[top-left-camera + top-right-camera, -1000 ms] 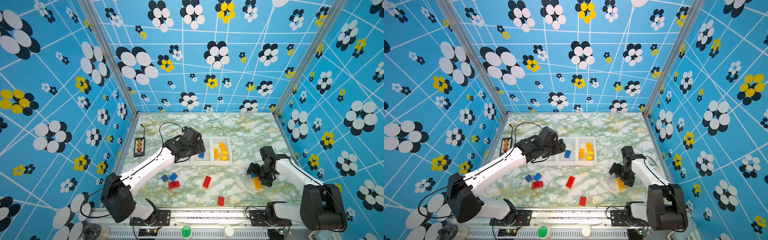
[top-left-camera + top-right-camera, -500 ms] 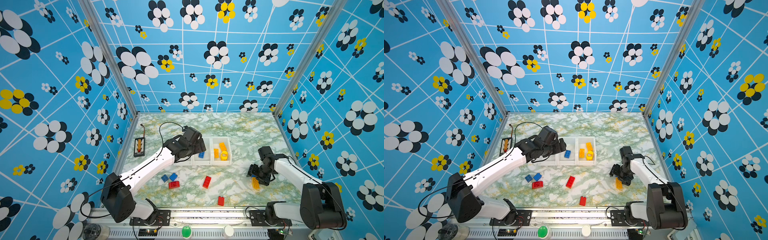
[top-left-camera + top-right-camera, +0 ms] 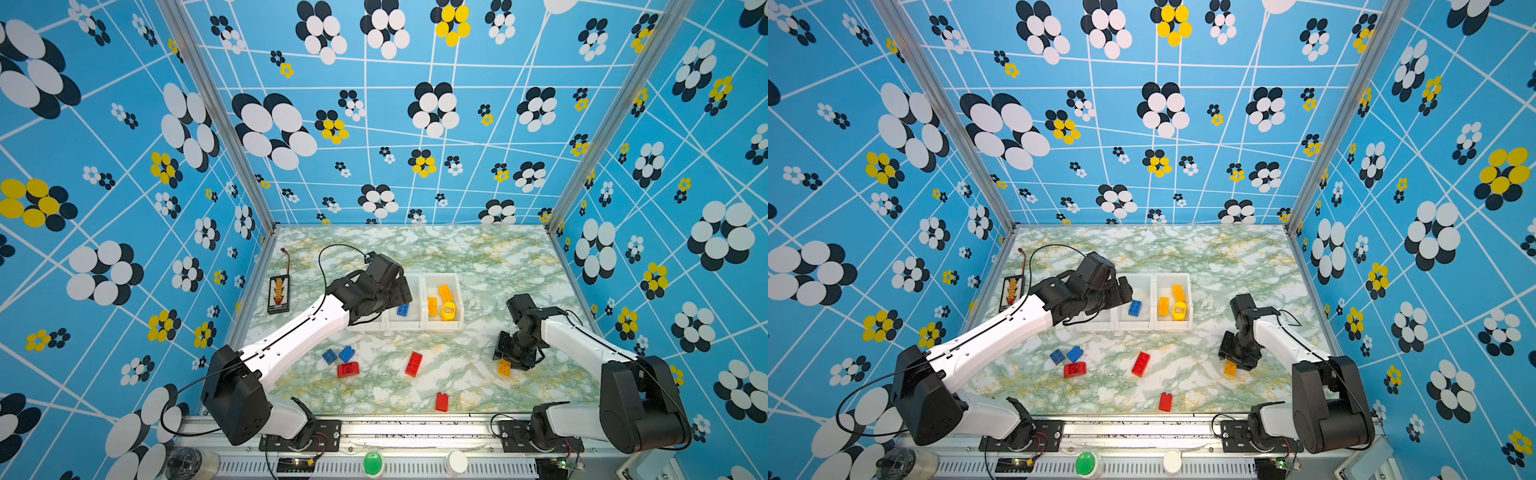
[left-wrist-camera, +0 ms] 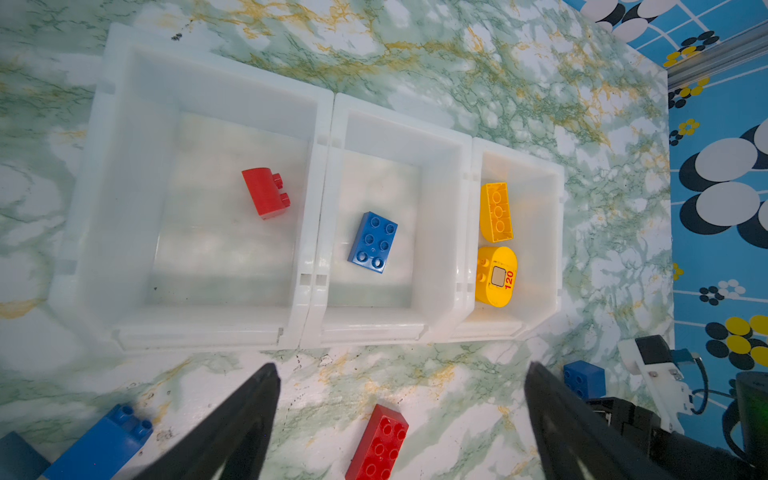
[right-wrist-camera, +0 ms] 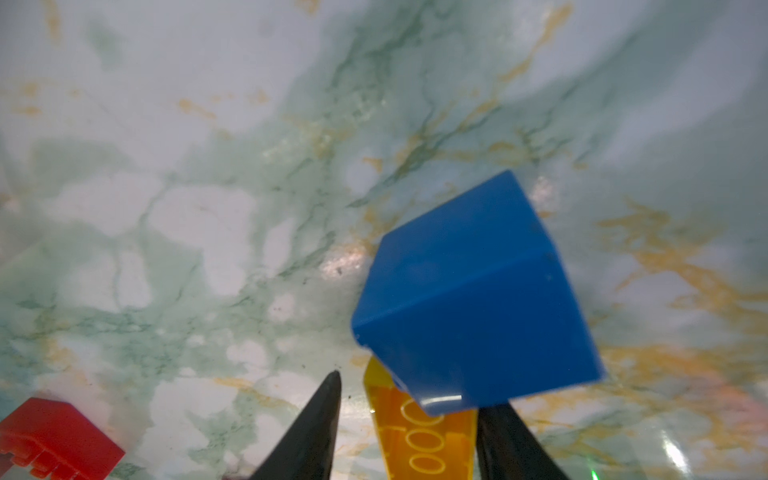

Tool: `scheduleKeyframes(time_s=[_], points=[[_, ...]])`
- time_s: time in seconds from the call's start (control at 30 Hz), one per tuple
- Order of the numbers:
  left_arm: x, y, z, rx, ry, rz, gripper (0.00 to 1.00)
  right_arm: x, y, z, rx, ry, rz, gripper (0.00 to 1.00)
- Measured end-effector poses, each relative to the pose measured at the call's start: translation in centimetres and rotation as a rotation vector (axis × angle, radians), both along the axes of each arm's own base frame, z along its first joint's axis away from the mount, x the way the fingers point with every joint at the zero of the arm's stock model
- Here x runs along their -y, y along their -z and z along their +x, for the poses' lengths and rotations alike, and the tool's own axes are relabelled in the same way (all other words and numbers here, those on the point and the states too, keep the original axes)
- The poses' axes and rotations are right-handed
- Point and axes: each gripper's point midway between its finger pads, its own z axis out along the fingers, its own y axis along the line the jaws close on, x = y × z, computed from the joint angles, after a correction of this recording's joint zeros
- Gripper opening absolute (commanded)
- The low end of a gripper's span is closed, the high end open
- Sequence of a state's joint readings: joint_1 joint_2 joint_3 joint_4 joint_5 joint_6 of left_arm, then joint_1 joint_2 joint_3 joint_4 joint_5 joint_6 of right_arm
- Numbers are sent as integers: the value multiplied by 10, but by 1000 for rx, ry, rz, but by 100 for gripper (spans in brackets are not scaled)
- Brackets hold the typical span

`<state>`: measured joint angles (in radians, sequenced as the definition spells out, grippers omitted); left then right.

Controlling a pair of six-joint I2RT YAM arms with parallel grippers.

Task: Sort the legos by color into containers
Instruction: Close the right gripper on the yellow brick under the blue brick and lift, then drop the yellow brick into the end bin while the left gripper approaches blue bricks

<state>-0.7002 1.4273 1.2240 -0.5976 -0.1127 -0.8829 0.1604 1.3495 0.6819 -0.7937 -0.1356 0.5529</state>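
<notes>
Three joined white containers (image 3: 440,277) stand mid-table. One bin (image 4: 328,120) holds a red lego (image 4: 266,195), the middle a blue one (image 4: 372,242), the last three yellow ones (image 4: 496,212). My left gripper (image 3: 402,291) hovers over the bins, open and empty (image 4: 402,370). My right gripper (image 3: 509,360) is down at an orange lego (image 3: 504,368). Its jaws (image 5: 415,399) straddle that lego (image 5: 419,440); a gap shows beside one finger (image 5: 316,424). A blue lego (image 5: 473,299) lies against the orange one.
Loose on the table are two blue legos (image 3: 337,354), a rounded red one (image 3: 348,369), a long red one (image 3: 413,364) and a small red one (image 3: 441,402) near the front rail. A black-framed board (image 3: 278,294) with a wire lies by the left wall.
My right gripper has come down and slightly left onto the orange lego, and its jaws have narrowed around it. The left arm has hardly moved.
</notes>
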Motion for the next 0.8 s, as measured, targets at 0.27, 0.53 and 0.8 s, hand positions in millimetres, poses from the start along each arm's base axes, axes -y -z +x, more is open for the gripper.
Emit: scheduleKeyframes(time_s=[0.27,0.53,0.8], points=[[-3,3,-3,-4,0,4,93,-3,-1,-1,4,-13,0,28],[-7,6,-8,-9,-1,8,93,-4,-3,-1,10,-18,0,21],[-12,7,-14,-13,-13,0,94,-9,-23,7,60,-33,10,21]])
